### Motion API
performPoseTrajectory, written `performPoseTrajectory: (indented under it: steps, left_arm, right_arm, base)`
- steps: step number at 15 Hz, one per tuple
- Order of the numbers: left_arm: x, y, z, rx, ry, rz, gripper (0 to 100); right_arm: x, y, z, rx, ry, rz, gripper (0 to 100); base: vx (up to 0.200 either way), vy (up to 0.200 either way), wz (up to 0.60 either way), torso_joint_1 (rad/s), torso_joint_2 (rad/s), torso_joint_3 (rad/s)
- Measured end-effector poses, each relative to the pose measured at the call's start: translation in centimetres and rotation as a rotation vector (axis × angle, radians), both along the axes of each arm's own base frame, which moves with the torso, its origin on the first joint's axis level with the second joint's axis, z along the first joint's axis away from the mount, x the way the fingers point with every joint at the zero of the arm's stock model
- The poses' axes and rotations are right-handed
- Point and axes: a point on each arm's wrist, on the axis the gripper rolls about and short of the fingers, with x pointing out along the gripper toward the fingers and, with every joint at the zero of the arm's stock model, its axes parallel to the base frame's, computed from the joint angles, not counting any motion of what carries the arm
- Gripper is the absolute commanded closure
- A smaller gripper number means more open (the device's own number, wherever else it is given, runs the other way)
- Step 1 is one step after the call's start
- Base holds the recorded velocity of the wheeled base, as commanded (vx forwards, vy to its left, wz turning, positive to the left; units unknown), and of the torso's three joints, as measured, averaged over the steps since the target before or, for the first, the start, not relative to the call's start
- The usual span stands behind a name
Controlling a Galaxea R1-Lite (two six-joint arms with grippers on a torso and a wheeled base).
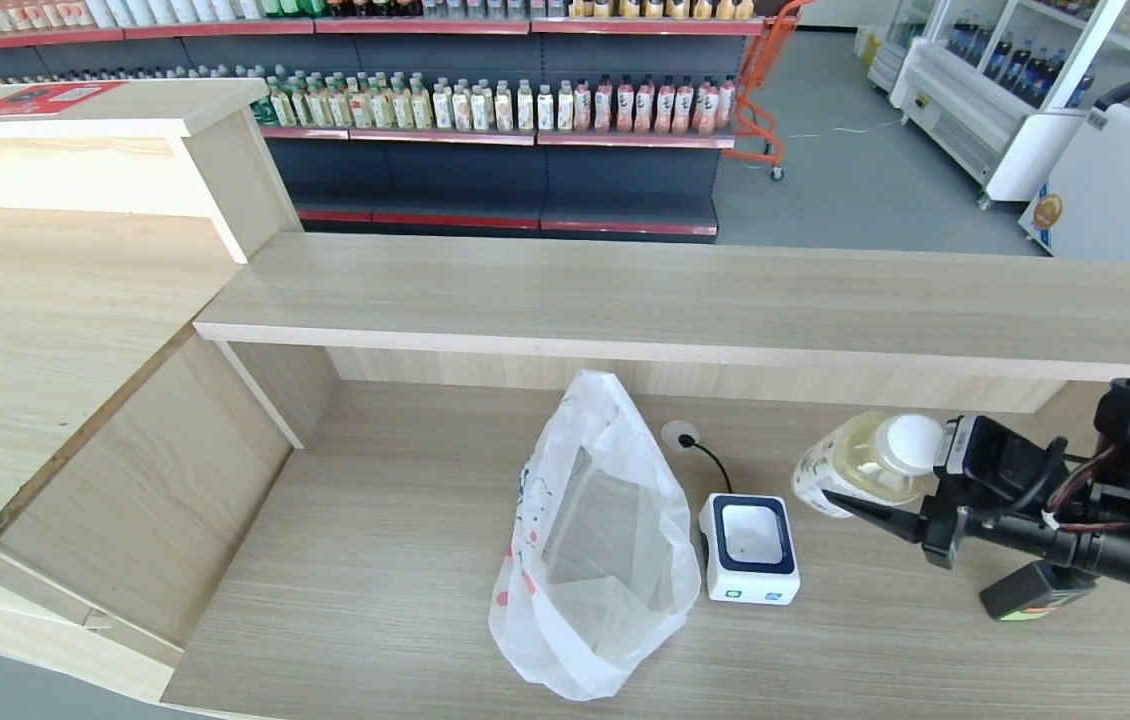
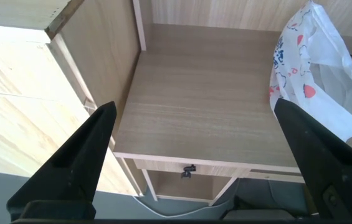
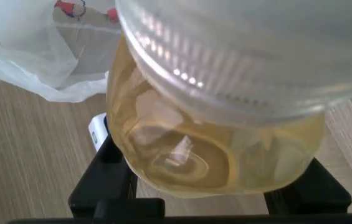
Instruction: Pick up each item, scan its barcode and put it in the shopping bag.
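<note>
Right gripper (image 1: 857, 480) is gripping the bottle (image 1: 845, 458) just right of the scanner (image 1: 750, 545); left gripper (image 2: 194, 111) is hovering away from the bag (image 1: 595, 560), jaws wide.

The head camera looks forward and down over the counter (image 1: 375, 600), shelves (image 1: 485, 110) beyond. The left wrist camera looks down on the counter's left part from some way above; the right wrist camera sits close against the bottle (image 3: 213, 143). All three share the bag (image 1: 595, 540).

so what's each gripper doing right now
left gripper: open, nothing between the jaws
right gripper: closed on the bottle of yellowish drink
</note>
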Motion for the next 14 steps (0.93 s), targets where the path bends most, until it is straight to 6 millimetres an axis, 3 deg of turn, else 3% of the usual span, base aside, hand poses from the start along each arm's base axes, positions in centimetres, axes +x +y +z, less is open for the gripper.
performPoseTrajectory:
  steps: [5, 14]
  left_arm:
    - [0.0, 0.0, 0.0, 0.000, 0.000, 0.000, 0]
    - [0.0, 0.0, 0.0, 0.000, 0.000, 0.000, 0]
  right_arm:
    - [1.1, -1.7, -3.9, -0.083, -0.015, 0.124, 100]
    - [4.7, -1.5, -6.8, -0.146, -0.054, 0.216, 100]
  base:
    - [0.000, 0.000, 0.00, 0.000, 0.00, 0.000]
    - [0.000, 0.000, 0.00, 0.000, 0.00, 0.000]
